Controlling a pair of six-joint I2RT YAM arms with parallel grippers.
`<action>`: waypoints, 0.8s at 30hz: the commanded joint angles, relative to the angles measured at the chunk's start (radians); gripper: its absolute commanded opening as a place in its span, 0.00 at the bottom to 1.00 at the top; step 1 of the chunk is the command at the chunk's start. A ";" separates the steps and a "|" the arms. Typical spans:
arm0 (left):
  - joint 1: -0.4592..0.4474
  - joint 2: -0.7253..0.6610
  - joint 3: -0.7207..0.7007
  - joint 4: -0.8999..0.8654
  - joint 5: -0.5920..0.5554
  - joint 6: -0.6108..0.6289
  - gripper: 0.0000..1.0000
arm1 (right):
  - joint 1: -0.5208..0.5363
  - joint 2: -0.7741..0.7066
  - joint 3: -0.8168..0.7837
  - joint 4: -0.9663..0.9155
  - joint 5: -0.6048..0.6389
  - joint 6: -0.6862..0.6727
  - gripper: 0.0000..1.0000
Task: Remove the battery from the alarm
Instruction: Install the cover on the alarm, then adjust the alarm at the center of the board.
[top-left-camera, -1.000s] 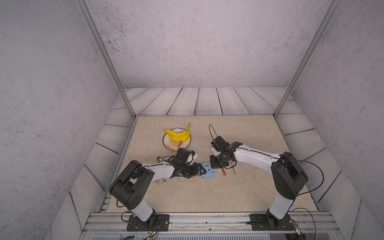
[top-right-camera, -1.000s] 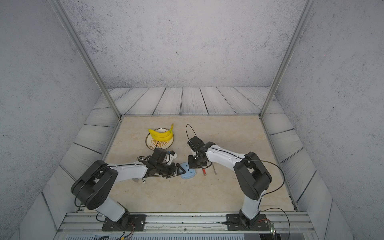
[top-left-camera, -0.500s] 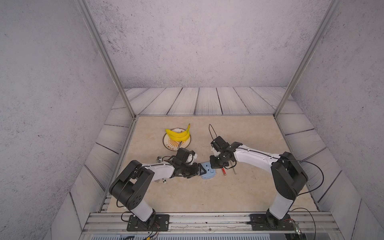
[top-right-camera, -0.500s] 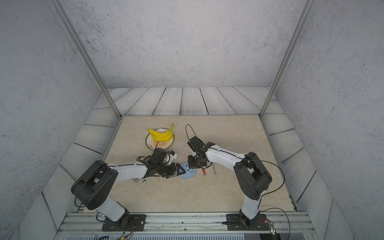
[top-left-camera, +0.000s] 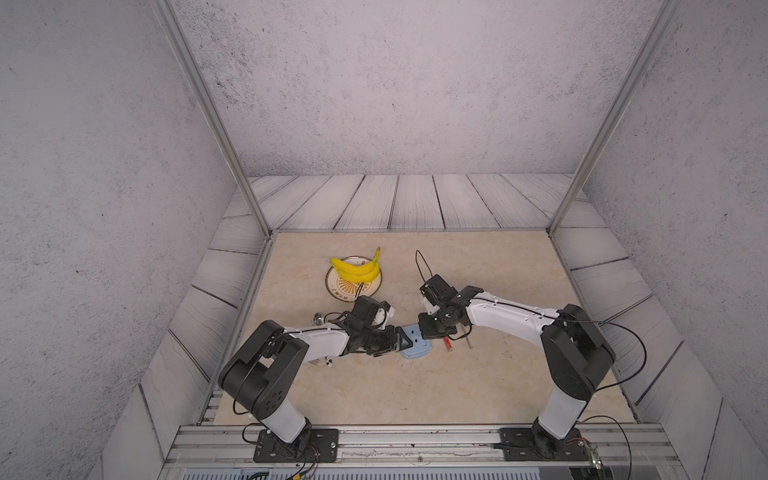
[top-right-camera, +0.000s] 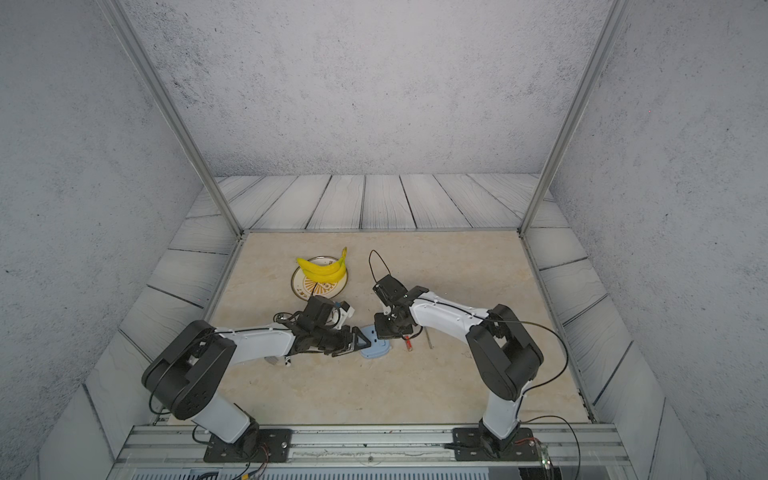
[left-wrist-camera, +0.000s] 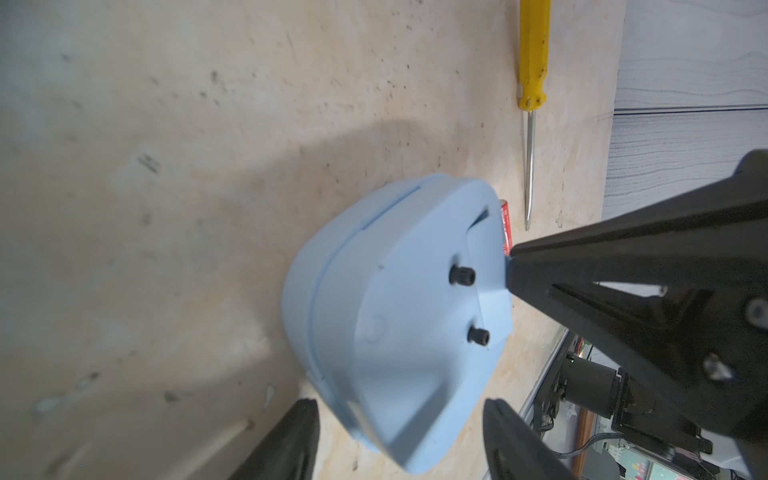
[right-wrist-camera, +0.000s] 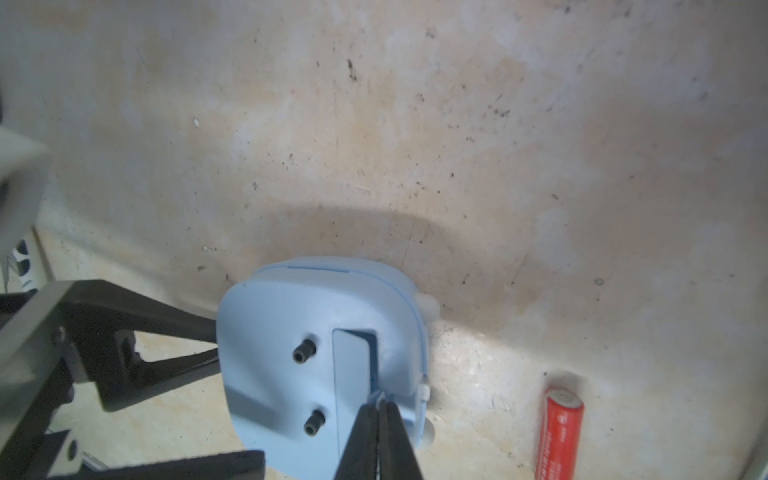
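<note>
**Bimanual station seen from the base side, alarm at mid-table.** Both arm bases stand on the rail (top-left-camera: 415, 440) at the near edge of the beige table (top-left-camera: 415, 395), and the arms reach inward to meet at mid-table.

- **Alarm and left gripper:** The alarm (top-left-camera: 415, 347) (top-right-camera: 376, 349) (left-wrist-camera: 395, 311) (right-wrist-camera: 282, 332) lies face down, its plain blue back up. The left gripper (top-left-camera: 399, 345) (top-right-camera: 360, 347) (left-wrist-camera: 397, 415) reaches in from the left with its jaws set wide. One finger rests against each of two opposite sides of the alarm, holding it.
- **Right gripper:** The right gripper (top-left-camera: 428, 337) (right-wrist-camera: 379, 405) points down onto the alarm's back. Its fingertips are almost together, pinching the thin edge of the compartment lid (right-wrist-camera: 351, 365), which stands slightly ajar beside two small black knobs (right-wrist-camera: 303, 353).
- **Battery:** The battery (top-left-camera: 448, 343) (top-right-camera: 408, 344) (left-wrist-camera: 505, 226) (right-wrist-camera: 559, 432) is out of the alarm. It lies flat on the table just beside the alarm's right side, clear of both grippers.
- **Screwdriver:** On the battery's other side lies a yellow-handled screwdriver (left-wrist-camera: 533, 62), roughly parallel to it.
- **Background:** Farther back, left of centre, a round patterned plate (top-left-camera: 332, 286) carries a bunch of bananas (top-left-camera: 356, 269).
</note>
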 joint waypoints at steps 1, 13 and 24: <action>0.009 -0.010 -0.014 -0.014 -0.010 0.016 0.68 | 0.009 -0.015 -0.019 -0.002 -0.024 -0.007 0.16; 0.034 -0.051 -0.030 -0.038 -0.016 0.023 0.69 | 0.006 -0.006 0.033 -0.086 0.085 -0.061 0.30; 0.061 -0.092 -0.049 -0.059 -0.019 0.028 0.69 | 0.009 0.027 0.036 -0.073 0.080 -0.075 0.30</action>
